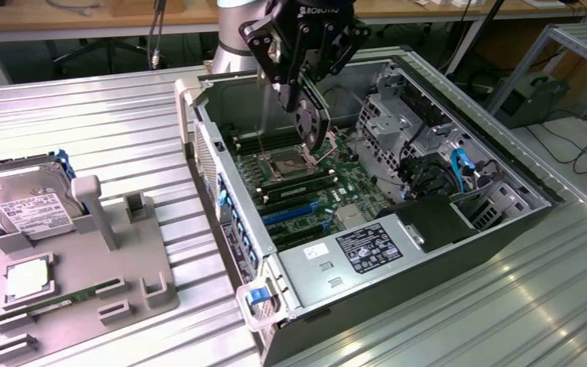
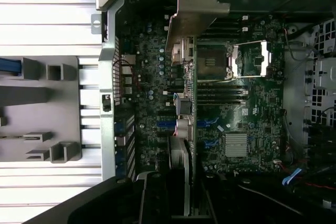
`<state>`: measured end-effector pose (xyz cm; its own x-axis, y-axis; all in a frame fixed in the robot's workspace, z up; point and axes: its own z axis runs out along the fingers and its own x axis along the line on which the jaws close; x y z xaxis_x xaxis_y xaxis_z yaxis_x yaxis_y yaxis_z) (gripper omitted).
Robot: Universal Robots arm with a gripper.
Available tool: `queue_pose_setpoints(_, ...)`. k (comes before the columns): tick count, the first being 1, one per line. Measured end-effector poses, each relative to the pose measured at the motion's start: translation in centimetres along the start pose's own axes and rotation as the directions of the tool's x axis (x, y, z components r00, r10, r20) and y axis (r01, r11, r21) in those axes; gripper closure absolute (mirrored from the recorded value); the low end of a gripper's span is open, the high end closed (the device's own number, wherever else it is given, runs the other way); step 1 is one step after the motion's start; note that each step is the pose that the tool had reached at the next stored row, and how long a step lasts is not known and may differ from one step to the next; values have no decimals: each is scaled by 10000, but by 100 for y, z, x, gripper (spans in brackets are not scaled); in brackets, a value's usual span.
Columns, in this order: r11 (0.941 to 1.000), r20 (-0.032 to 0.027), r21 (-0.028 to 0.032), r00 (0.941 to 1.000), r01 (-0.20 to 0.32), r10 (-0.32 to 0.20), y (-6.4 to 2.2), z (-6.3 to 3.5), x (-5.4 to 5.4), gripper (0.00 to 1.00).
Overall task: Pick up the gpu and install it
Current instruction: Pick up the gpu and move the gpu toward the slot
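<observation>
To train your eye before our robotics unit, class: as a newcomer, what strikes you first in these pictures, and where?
The open computer case lies on its side on the ribbed metal table, motherboard bared. Above it the arm's jaws grip the gpu edge-on, its silver bracket plain in the wrist view. At the exterior view's left, a grey tray carries a hard drive.
</observation>
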<state>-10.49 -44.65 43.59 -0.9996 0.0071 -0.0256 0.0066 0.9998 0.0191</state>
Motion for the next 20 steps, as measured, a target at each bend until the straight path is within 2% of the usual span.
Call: queue_pose_setpoints(20,10000,0,0,10000,1,-1,1,5,-191,73)
